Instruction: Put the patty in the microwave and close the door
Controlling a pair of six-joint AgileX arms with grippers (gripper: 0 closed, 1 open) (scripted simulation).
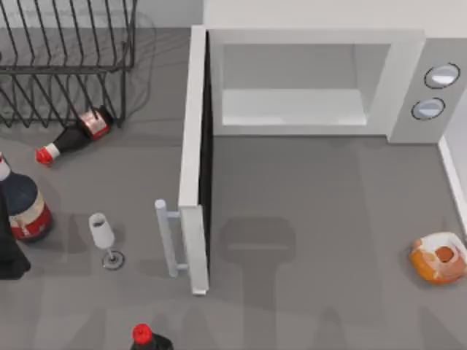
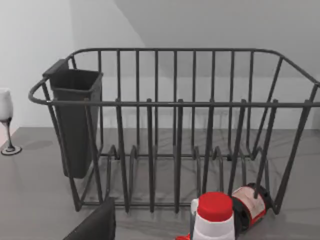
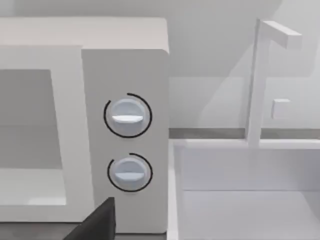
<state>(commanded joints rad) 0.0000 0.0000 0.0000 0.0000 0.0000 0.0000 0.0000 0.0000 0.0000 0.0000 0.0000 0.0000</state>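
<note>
Red-capped bottle [image 1: 149,340] stands at the near table edge; no label text is legible. Patty [image 1: 438,257] lies near the right edge, clear of the microwave [image 1: 408,80]. Door [image 1: 193,157] stands fully open, handle [image 1: 166,237] facing a wine glass [image 1: 103,237]. Farther back: fallen bottle [image 1: 73,135], wire rack [image 1: 66,62]. Gripper states: cannot tell.

patty [image 1: 438,257] orange-brown, whitish patches | microwave [image 1: 314,44] white | door [image 1: 191,146] white, dark inside
</note>
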